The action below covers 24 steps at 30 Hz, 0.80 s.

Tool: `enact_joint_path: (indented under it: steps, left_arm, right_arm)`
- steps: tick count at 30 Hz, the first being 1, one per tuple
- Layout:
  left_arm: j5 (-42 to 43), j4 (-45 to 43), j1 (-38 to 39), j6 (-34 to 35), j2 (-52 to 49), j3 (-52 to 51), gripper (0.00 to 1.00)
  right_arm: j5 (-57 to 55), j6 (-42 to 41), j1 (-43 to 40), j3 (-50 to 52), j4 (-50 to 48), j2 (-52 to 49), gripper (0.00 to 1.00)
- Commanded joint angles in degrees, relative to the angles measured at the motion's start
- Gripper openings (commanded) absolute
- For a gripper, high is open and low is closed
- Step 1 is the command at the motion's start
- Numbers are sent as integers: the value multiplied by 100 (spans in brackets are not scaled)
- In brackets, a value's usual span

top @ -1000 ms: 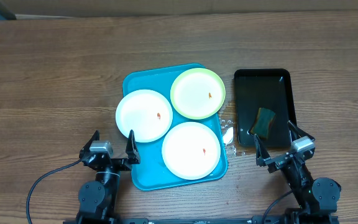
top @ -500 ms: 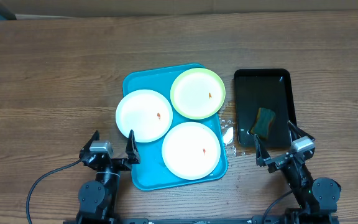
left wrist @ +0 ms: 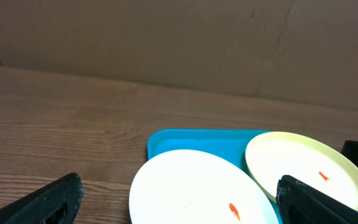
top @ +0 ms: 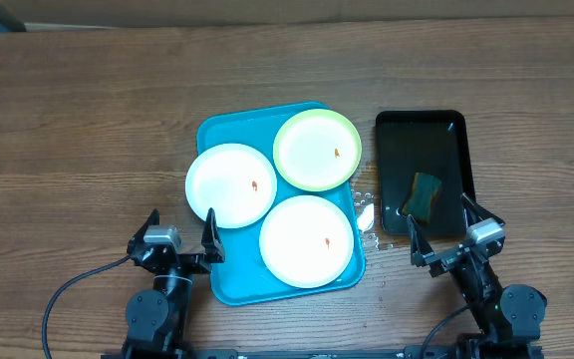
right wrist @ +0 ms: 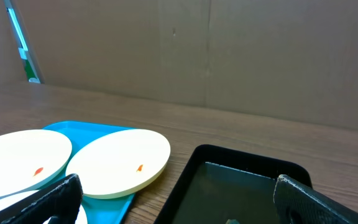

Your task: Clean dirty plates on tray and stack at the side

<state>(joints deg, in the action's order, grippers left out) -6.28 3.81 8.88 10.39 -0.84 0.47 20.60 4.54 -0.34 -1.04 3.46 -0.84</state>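
The turquoise tray point(top: 215, 130) lies mid-table with three plates on it, each with an orange-red speck: a white one point(top: 231, 185) at left, a pale lime-green one point(top: 317, 150) at the back right, a white one point(top: 306, 240) at the front. My left gripper point(top: 178, 234) is open and empty just left of the tray's front corner; the left wrist view shows the left white plate point(left wrist: 197, 186) and the green plate point(left wrist: 309, 168). My right gripper point(top: 452, 231) is open and empty at the black tray's front edge.
A black tray point(top: 421, 125) holding water stands right of the turquoise tray, with a green-and-yellow sponge point(top: 425, 195) in it. Water drops point(top: 365, 214) lie on the wood between the trays. A cardboard wall point(right wrist: 229, 56) stands behind the table.
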Motion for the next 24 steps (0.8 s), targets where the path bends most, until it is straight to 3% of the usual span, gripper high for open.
enact_joint_path:
  steps: [1, 5, 8, 13, 16, 20, 24]
  left_arm:
    - [-68, -15, -28, 37, 50, -20, 100]
    - [79, -13, -28, 42, 50, -20, 100]
    - [713, 63, -28, 48, 50, -17, 100]
    - [1659, -179, -22, 632, 50, -17, 100]
    - [2100, -420, -24, 656, 50, -11, 100]
    - [2243, -466, -24, 656, 50, 315, 100]
    - [2044, 214, -24, 527, -105, 1231, 100]
  right_arm:
    - [9, 17, 33, 57, -35, 50, 100]
    - [76, 13, 33, 57, -101, 50, 100]
    - [551, -7, 33, 57, -81, 50, 100]
    - [1742, -52, 33, 57, -127, 50, 100]
    - [1919, -763, 33, 11, -186, 50, 100]
    - [2006, -1294, 33, -452, 28, 37, 100]
    - [1989, -1309, 31, -1416, 706, -201, 100]
